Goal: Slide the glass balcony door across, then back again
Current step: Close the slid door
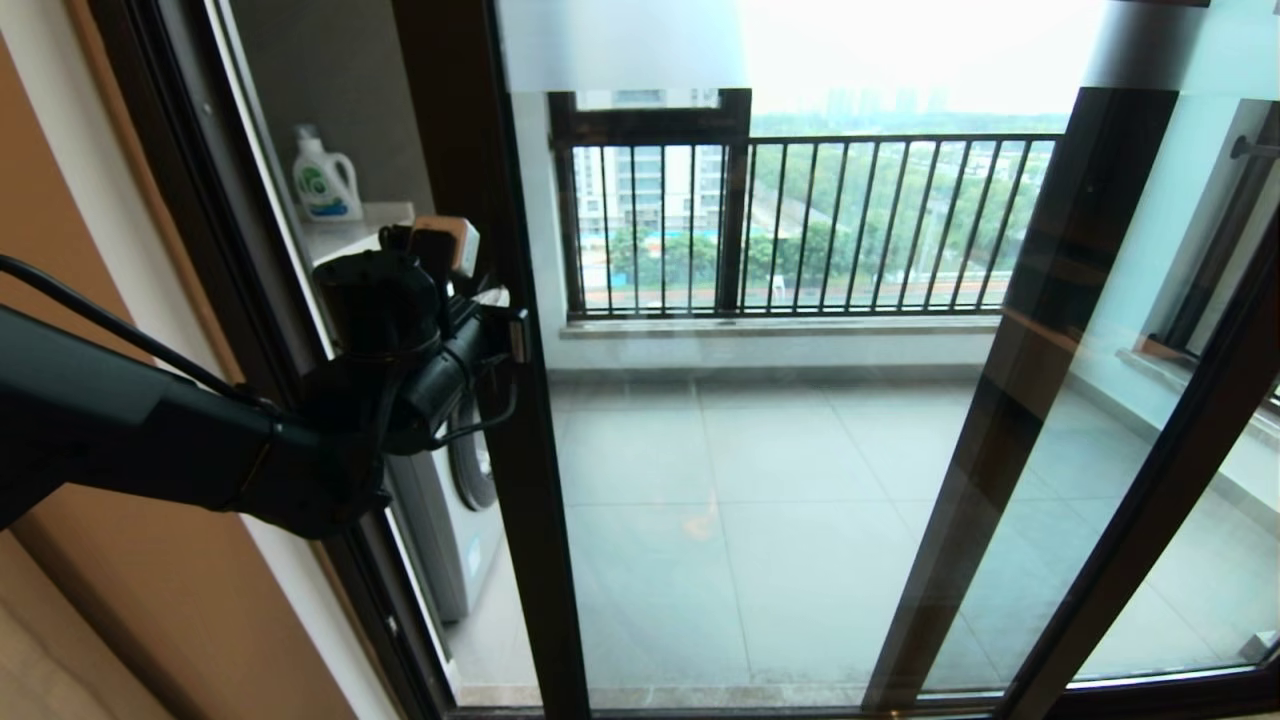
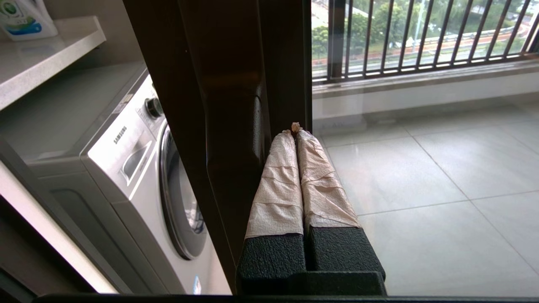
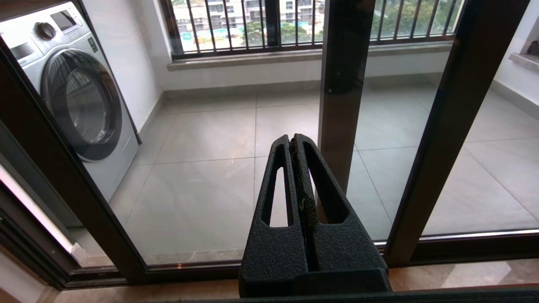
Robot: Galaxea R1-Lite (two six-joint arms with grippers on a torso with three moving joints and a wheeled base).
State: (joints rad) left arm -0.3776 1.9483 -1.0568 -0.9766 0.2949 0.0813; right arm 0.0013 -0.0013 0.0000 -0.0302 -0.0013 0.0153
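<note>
The glass balcony door (image 1: 500, 200) is a tall clear pane in a dark brown frame; its left stile stands a little right of the wall frame, leaving a narrow gap. My left gripper (image 1: 512, 335) is shut, with nothing held between its fingers. Its tape-wrapped fingertips (image 2: 290, 143) rest against that stile (image 2: 227, 84), right beside the black bar handle (image 2: 257, 134). My right gripper (image 3: 293, 136) is also shut and empty. It hangs low, back from the glass, and shows only in the right wrist view, where the same stile (image 3: 63, 185) runs down past the washing machine.
A white washing machine (image 1: 455, 520) stands on the balcony behind the gap, with a detergent bottle (image 1: 325, 180) on the shelf above. A black railing (image 1: 800, 220) closes the far side. A second dark frame (image 1: 1180, 480) stands at the right, a tan wall (image 1: 120, 200) at the left.
</note>
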